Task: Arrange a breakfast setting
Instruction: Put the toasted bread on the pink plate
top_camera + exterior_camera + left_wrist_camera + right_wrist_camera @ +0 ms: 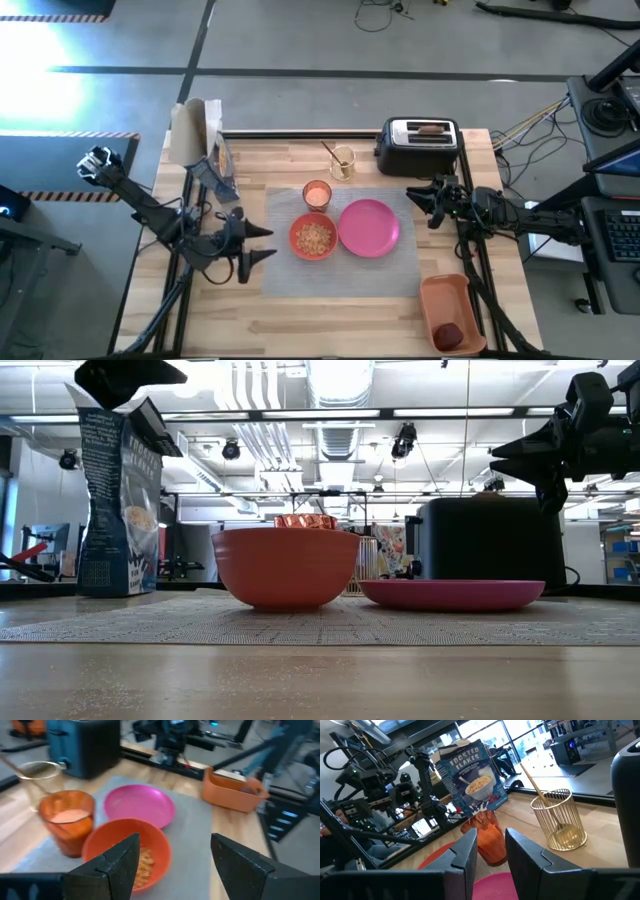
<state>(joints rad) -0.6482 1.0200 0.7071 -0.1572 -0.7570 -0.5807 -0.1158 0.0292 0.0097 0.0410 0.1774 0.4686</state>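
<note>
I see the pink plate (369, 227) and orange-red bowl (313, 238) of cereal touching on the grey mat (400, 275), with the orange cup (316, 194) just behind the bowl. A gold wire holder (343, 162) with the spoon (331, 152) stands near the toaster (418, 146), toast (431, 128) in its slot. The cereal box (198, 135) sits at the counter's (320, 325) far left corner. The dark red fruit (451, 333) lies in the orange tray (443, 296). Left hand (262, 244) hovers beside the bowl, fingers spread, empty. Right hand (416, 196) hangs between toaster and plate, fingers narrowly parted, empty.
</note>
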